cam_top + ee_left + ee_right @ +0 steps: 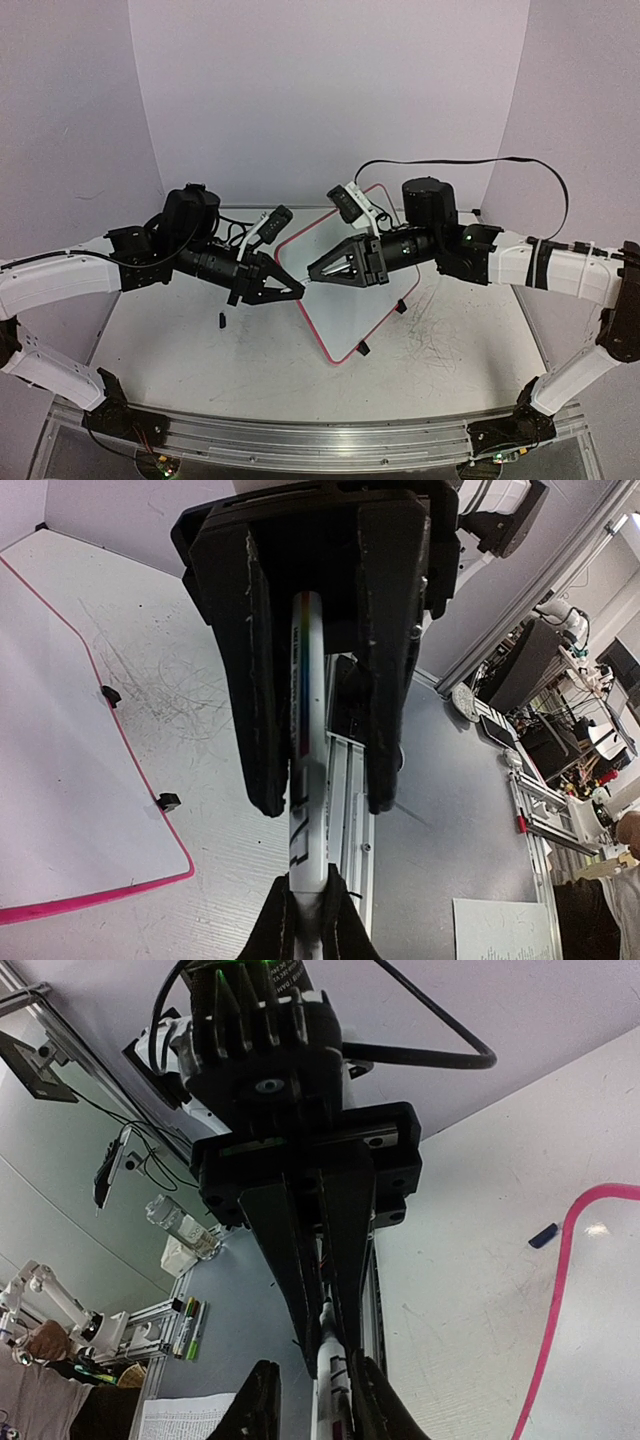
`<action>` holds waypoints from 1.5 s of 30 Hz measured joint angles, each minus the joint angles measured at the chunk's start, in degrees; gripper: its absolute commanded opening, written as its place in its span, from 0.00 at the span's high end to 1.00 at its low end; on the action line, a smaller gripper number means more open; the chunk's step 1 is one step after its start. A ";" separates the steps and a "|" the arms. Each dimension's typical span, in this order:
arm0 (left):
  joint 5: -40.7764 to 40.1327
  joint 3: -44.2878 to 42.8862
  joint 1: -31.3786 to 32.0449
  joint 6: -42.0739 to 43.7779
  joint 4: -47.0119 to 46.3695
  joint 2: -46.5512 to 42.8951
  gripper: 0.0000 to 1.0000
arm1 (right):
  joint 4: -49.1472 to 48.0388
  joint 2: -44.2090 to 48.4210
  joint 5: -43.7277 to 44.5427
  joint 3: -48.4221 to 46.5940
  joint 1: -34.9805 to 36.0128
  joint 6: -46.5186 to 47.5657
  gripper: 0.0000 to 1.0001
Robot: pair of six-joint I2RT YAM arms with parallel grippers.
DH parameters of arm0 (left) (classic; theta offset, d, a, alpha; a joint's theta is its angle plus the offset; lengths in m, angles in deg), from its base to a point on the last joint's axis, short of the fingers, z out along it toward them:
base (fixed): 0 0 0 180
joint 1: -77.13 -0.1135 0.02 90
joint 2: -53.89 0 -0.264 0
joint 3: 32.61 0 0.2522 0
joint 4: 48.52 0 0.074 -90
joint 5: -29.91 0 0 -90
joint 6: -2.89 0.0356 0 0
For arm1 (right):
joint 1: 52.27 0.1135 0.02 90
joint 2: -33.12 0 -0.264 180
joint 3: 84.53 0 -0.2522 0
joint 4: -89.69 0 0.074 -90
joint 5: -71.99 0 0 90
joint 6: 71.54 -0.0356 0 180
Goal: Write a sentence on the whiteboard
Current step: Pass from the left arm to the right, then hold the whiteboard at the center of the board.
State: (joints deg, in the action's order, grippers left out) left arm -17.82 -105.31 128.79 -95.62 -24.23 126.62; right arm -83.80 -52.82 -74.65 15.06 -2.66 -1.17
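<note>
The whiteboard (pixel 352 300) lies tilted on the table, white with a pink rim (pixel 556 1300), and its face (pixel 60 780) is blank where it shows; the sentence is not in view. Above the board's left edge my two grippers meet tip to tip. A white marker (pixel 308 730) runs between them. My left gripper (pixel 308 885) (pixel 297 292) is shut on the marker's narrow end. My right gripper (pixel 315 1365) (pixel 313 272) straddles the marker's barrel (pixel 332 1385). One of its fingers touches the barrel and a gap shows on the other side.
A small black piece (pixel 220 320) lies on the table left of the board. The board's black feet (pixel 168 801) stick out from its rim. An aluminium rail (pixel 320 440) runs along the near edge. Old scribbles (pixel 450 345) mark the table at right.
</note>
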 measured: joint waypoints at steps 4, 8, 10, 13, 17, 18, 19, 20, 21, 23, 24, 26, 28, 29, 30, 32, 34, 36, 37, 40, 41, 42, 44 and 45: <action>0.09 0.00 0.02 0.00 0.08 0.00 1.00 | 3.21 -0.26 0.26 -1.23 0.00 2.65 0.75; 0.07 0.00 0.00 0.02 0.27 0.00 1.00 | 7.07 -0.55 0.39 -2.81 0.06 5.54 0.76; 0.09 0.00 0.00 0.05 0.54 0.02 1.00 | 8.31 -0.80 0.42 -3.31 0.10 6.58 0.79; 0.12 -0.02 0.00 0.14 0.76 0.17 1.00 | 9.89 -1.33 0.41 -3.94 0.09 7.85 0.80; 0.12 -0.38 -0.02 0.36 2.07 0.56 1.00 | 12.07 -2.10 0.41 -4.83 0.07 9.65 0.91; 0.12 -0.46 -0.02 0.53 2.45 0.64 1.00 | 12.56 -2.35 0.43 -5.13 0.07 10.11 0.97; 0.18 -0.66 -0.02 0.67 2.89 0.74 1.00 | 12.97 -2.55 0.36 -5.37 0.04 10.53 0.98; 0.21 -0.70 -0.06 0.91 3.17 0.78 1.00 | 13.16 -2.69 0.23 -5.61 0.03 10.68 1.00; 0.23 -0.74 -0.09 1.15 3.42 0.81 1.00 | 13.36 -2.82 0.11 -5.85 0.03 10.83 1.00; 0.24 -0.80 -0.11 1.23 3.48 0.81 0.96 | 13.71 -2.87 0.14 -6.02 0.04 11.01 1.00; 0.14 -0.87 -0.11 1.25 3.58 0.83 0.87 | 13.79 -2.87 0.27 -6.02 0.04 11.05 1.00; -0.47 -0.96 -0.11 1.20 3.77 0.85 0.63 | 13.80 -2.86 1.16 -6.02 0.04 11.05 1.00; -2.00 -0.96 -0.12 0.92 3.81 0.83 0.45 | 13.89 -2.52 4.33 -5.89 0.04 11.05 1.00; -3.08 -0.96 -0.11 0.75 3.83 0.69 0.36 | 13.94 -2.09 6.36 -5.51 0.02 11.05 1.00; -4.21 -0.96 -0.11 0.42 3.85 0.46 0.28 | 13.93 -1.35 8.36 -4.77 -0.16 11.05 1.00; -6.66 -0.94 -0.11 -0.28 3.84 -0.29 0.23 | 13.97 1.09 12.46 -2.36 -1.08 11.03 1.00; -9.48 -0.88 -0.11 -1.60 3.83 -1.46 0.20 | 14.30 4.44 16.99 0.45 -2.49 10.90 1.00; -12.91 -0.57 -0.13 -2.94 3.62 -2.99 0.17 | 14.53 8.48 22.93 3.31 -3.92 10.71 1.00; -14.69 -0.33 -0.13 -3.80 3.49 -3.70 0.16 | 14.83 10.56 25.59 4.57 -4.49 10.60 1.00; -21.12 0.18 -0.13 -7.23 2.93 -4.77 0.12 | 16.20 17.65 33.67 8.09 -5.94 10.39 1.00; -23.57 0.39 -0.20 -8.52 2.87 -4.81 0.08 | 16.90 19.94 36.14 8.98 -6.05 10.20 1.00; -26.30 0.69 -0.28 -10.05 2.79 -4.74 0.08 | 17.60 22.18 38.77 9.75 -6.03 9.85 1.00; -30.38 1.35 -0.35 -12.62 2.48 -4.44 0.07 | 18.79 25.85 44.25 11.00 -6.01 8.97 1.00; -32.03 1.90 -0.45 -13.68 2.06 -4.17 0.07 | 19.06 27.51 47.61 11.84 -5.95 8.25 1.00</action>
State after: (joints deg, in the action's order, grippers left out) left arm -49.85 -103.40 128.34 -109.31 -22.16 122.45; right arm -64.74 -25.32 -27.04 26.90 -8.61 7.09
